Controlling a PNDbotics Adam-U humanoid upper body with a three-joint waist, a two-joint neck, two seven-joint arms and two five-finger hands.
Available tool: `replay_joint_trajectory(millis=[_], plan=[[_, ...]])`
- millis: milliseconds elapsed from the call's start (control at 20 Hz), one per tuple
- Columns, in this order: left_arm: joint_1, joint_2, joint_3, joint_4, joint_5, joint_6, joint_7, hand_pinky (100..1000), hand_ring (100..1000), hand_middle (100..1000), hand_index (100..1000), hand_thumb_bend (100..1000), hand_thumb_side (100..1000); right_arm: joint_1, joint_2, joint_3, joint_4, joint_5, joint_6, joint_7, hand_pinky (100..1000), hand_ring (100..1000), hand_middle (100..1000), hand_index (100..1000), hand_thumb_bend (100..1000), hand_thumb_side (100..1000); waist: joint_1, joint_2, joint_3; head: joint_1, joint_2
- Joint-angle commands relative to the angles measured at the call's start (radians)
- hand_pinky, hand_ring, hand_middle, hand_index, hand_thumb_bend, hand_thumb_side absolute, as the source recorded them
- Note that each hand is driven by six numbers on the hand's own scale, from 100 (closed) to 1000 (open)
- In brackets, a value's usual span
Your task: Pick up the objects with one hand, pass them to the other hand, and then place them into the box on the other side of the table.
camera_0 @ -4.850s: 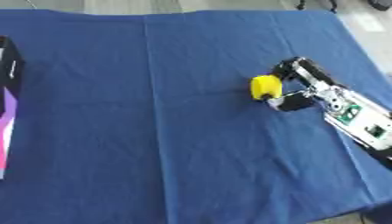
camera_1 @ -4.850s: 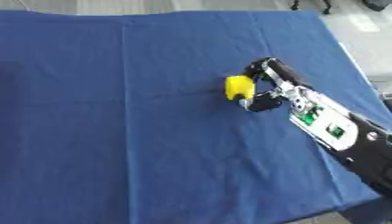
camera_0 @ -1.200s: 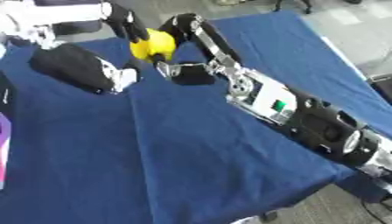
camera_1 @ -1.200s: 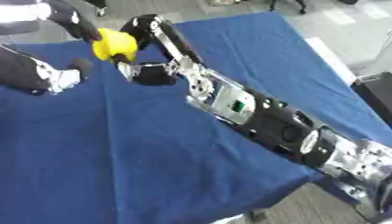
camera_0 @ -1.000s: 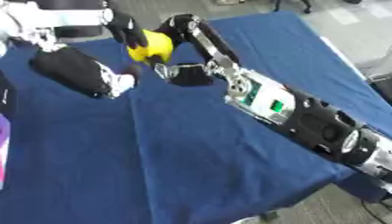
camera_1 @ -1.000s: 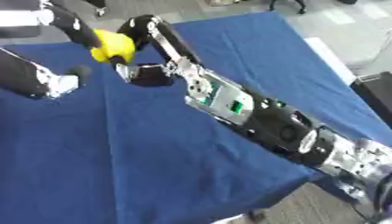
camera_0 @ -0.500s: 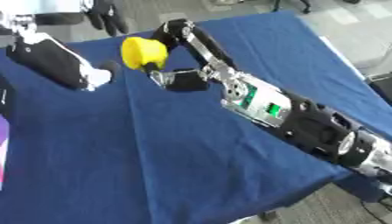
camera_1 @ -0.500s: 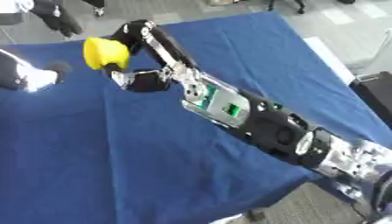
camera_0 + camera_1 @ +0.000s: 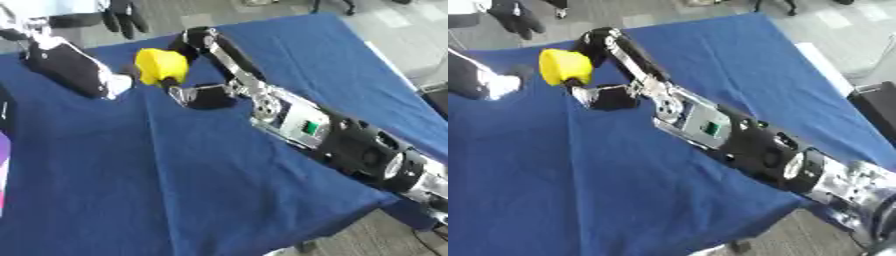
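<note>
Blue tabletop (image 9: 175,175) | one yellow object (image 9: 159,66) pinched by right robot hand (image 9: 194,47) | left robot hand (image 9: 74,70) now drawn back, fingers unclear.

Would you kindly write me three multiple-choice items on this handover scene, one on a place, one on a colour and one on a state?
1. Where is the yellow object?
A. Lying flat on the cloth
B. Held up above the blue cloth
C. Inside a box

2. What colour is the cloth over the table?
A. Blue
B. Red
C. Grey

3. What is the right hand doing?
A. Resting open on the table
B. Hanging empty in the air
C. Holding the yellow object with curled fingers

Answers: 1 B, the object sits in the raised hand, clear of the cloth. 2 A, the whole table surface shows blue. 3 C, the fingers and thumb close round the object, while the left hand is nearby, apart from it.
</note>
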State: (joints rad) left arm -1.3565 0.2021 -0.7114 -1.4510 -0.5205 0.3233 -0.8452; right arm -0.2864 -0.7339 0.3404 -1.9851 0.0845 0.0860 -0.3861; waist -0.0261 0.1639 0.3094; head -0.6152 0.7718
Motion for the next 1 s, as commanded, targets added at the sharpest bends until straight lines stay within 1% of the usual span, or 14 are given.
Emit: replay_joint_trajectory(millis=[50, 300, 450, 700, 1000], plan=[[-0.014, -0.009, 0.014, 0.021, -0.016, 0.005, -0.014, 1000, 842, 751, 883, 168, 282, -0.017, -0.011, -0.007, -0.015, 0.008, -0.013, 0.0, 602, 592, 521, 598, 219, 100, -0.001, -0.009, -0.001, 0.003, -0.002], [-0.01, -0.025, 0.022, 0.064, -0.043, -0.009, -0.013, 1000, 841, 746, 891, 206, 287, -0.022, -0.01, -0.005, -0.015, 0.003, -0.028, 0.0, 601, 591, 521, 598, 220, 100, -0.002, -0.007, -0.003, 0.005, -0.002], [-0.006, -0.032, 0.027, 0.089, -0.063, -0.021, -0.004, 1000, 842, 747, 890, 212, 290, -0.024, -0.01, -0.004, -0.015, -0.001, -0.04, -0.001, 601, 590, 520, 597, 220, 100, -0.002, -0.006, -0.004, 0.007, -0.002], [-0.004, -0.042, 0.035, 0.117, -0.081, -0.033, 0.014, 1000, 839, 745, 888, 183, 285, -0.015, -0.011, -0.002, -0.015, -0.002, -0.068, -0.002, 600, 594, 525, 597, 222, 100, -0.003, -0.004, -0.005, 0.009, -0.002], [-0.004, -0.055, 0.034, 0.131, -0.081, -0.034, 0.021, 1000, 836, 742, 887, 163, 281, -0.014, -0.011, 0.0, -0.015, -0.002, -0.082, 0.002, 599, 595, 530, 597, 224, 100, -0.005, 0.001, -0.006, 0.007, -0.002]])
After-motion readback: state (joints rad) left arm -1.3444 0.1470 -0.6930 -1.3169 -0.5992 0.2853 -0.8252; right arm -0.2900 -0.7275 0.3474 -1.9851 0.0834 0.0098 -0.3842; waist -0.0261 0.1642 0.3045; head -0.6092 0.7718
